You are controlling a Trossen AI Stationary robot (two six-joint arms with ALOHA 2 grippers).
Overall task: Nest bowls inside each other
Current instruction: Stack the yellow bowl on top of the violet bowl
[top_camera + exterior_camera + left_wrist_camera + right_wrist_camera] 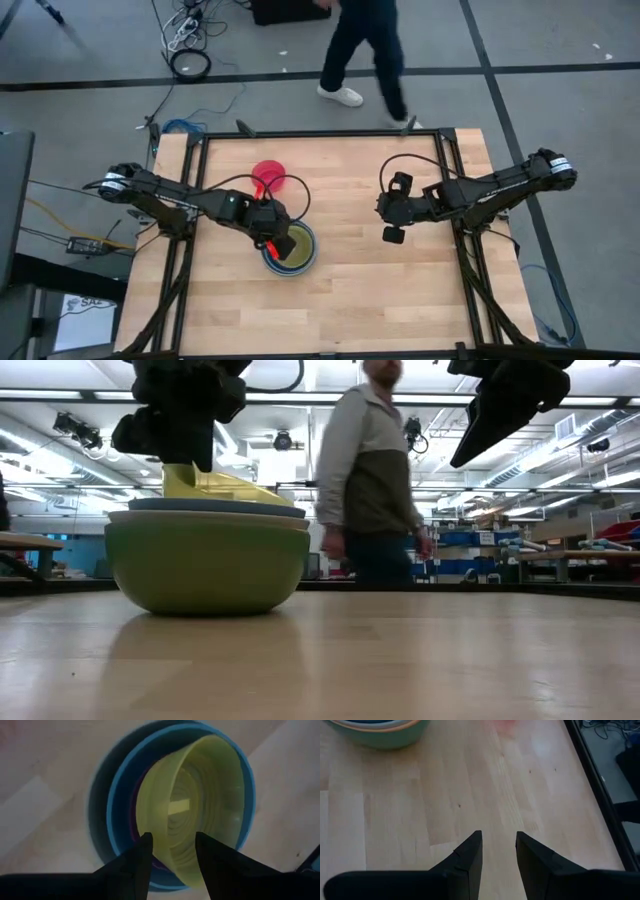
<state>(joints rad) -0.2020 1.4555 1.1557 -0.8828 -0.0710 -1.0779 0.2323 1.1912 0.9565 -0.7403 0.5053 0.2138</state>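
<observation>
wooden table: left claw is part open around tilted yellow bowl's rim above the stacked bowls.

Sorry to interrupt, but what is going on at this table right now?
The left gripper is part open at the rim of the yellow bowl, which rests tilted in the stack whose outermost is the green bowl. The pink-red bowl sits apart on the table. The right gripper waits empty above bare wood. A person walks behind.
</observation>
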